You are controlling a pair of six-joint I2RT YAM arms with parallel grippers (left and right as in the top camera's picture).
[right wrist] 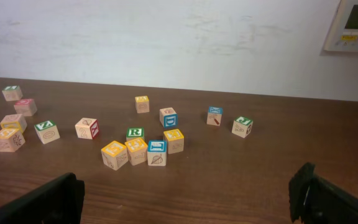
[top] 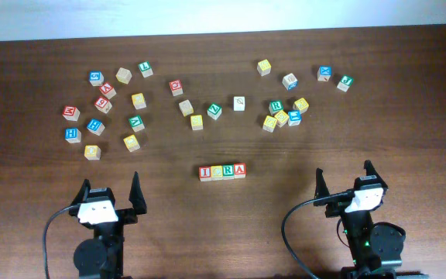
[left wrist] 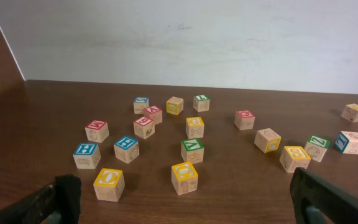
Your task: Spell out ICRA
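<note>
- Overhead view: fixed above the desk (top: 223, 225), looking down at a slant. It is far enough off to take in the whole block spread, with the left arm (top: 99, 248) and right arm (top: 372, 236) along the lower edge of the frame.
- Left wrist view: low and close over the desk, facing level toward the white wall (left wrist: 179, 37). Its own jaws show as dark tips in the lower corners.
- Right wrist view: same low, level setting, same wall. Its own jaws are in the lower corners, and a wall panel (right wrist: 356, 25) is at upper right.
- Shared, overhead and left wrist: left block cluster (top: 107, 108).
- Shared, overhead and right wrist: right block cluster (top: 289, 112).
- Shared, both wrist views: mid-desk blocks (top: 211, 112), at the right edge of the left wrist frame and the left edge of the right wrist frame.
</note>
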